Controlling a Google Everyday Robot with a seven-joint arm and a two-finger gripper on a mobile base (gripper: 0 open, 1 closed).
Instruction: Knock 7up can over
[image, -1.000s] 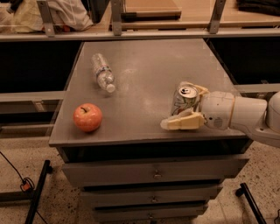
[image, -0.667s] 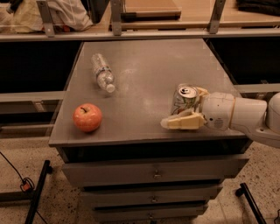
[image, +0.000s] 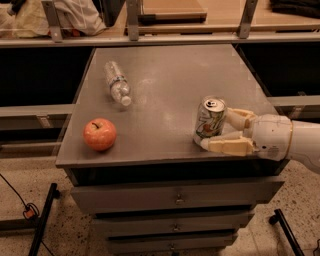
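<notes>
The 7up can (image: 209, 119), silver-white with green and red markings and a pull-tab top, stands upright near the right front of the grey table (image: 165, 90). My gripper (image: 216, 131) comes in from the right at table height and is open. Its near finger (image: 227, 146) lies along the table in front of the can's base. Its far finger (image: 240, 116) is behind the can's right side. The can's right side sits between them.
A red apple (image: 99, 134) sits at the left front of the table. A clear plastic water bottle (image: 117, 84) lies on its side at the back left. Drawers (image: 175, 199) are below the table top, and a shelf rail (image: 160, 37) runs behind it.
The can stays in the same place, and the gripper has drawn back to the right.
</notes>
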